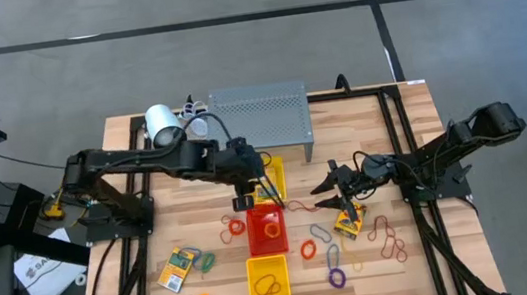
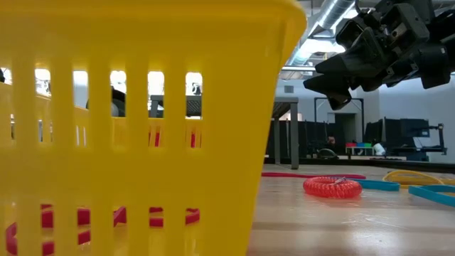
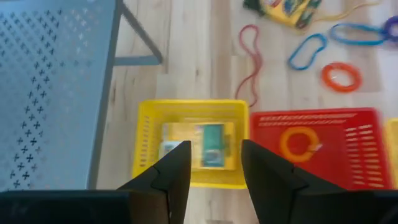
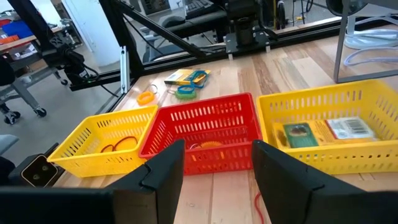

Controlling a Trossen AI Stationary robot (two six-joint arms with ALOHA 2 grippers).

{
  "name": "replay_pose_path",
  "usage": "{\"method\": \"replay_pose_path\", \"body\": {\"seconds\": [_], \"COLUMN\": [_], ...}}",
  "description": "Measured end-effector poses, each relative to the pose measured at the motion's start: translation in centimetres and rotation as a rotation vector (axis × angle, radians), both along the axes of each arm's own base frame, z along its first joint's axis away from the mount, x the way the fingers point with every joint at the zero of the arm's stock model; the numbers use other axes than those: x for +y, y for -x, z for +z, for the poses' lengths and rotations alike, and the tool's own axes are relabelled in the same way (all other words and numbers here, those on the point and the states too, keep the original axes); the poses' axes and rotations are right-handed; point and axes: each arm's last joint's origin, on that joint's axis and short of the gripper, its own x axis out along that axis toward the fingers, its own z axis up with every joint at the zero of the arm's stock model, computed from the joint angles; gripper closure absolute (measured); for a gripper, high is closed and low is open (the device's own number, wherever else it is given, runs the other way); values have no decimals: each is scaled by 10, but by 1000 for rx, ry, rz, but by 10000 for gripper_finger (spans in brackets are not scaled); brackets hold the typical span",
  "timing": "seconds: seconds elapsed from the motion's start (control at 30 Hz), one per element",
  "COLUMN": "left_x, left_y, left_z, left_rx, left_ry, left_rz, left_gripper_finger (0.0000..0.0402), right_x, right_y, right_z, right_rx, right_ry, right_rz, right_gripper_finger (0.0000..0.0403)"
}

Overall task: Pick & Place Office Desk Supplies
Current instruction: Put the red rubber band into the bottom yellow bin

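Left wrist view shows the left gripper with its jaws apart and nothing between them, hanging directly over the far yellow tray, where a printed card packet lies flat on the floor of the tray; that reads as a drop just made, so the placing step for this packet looks finished. Beside it the red tray holds an orange ring, and the near yellow tray holds a dark loop. From above, the right gripper hangs over the boards to the right of the trays, jaws also apart and empty, with a second card packet just beside it. A third packet with a green ring lies well to the left, and loose loops in red, orange, blue and purple are scattered around the trays. My guess for the next move: lift the left arm clear, then pick one of the loose pieces. The surface is a pale wooden table with a grey perforated stand and a white cylinder at the back. Beyond it, the low view shows a workshop with desks and ceiling ducts.
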Motion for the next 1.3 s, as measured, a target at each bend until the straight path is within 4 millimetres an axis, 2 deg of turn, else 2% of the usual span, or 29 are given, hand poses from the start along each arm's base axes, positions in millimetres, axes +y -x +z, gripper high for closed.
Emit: {"method": "replay_pose_path", "body": {"seconds": [0.2,0.47,0.67,0.83,1.0,1.3], "left_x": [-15,-30,-44,-61,-75,-85], "left_y": [20,51,65,71,78,84], "left_z": [11,22,24,19,-12,-89], "left_rx": [16,81,108,138,215,240], "left_ry": [48,150,185,204,181,182], "left_rz": [20,148,184,198,243,246], "left_gripper_finger": [262,262,263,265,263,263], "right_x": [0,0,4,13,25,36], "right_y": [0,-1,-1,0,3,5], "right_z": [1,5,12,15,15,18], "right_rx": [-7,-44,-114,-138,-142,-177], "right_ry": [-1,-21,-57,-72,-86,-91], "right_rz": [1,-3,8,54,106,90], "right_gripper_finger": [221,221,221,221,221,221]}}
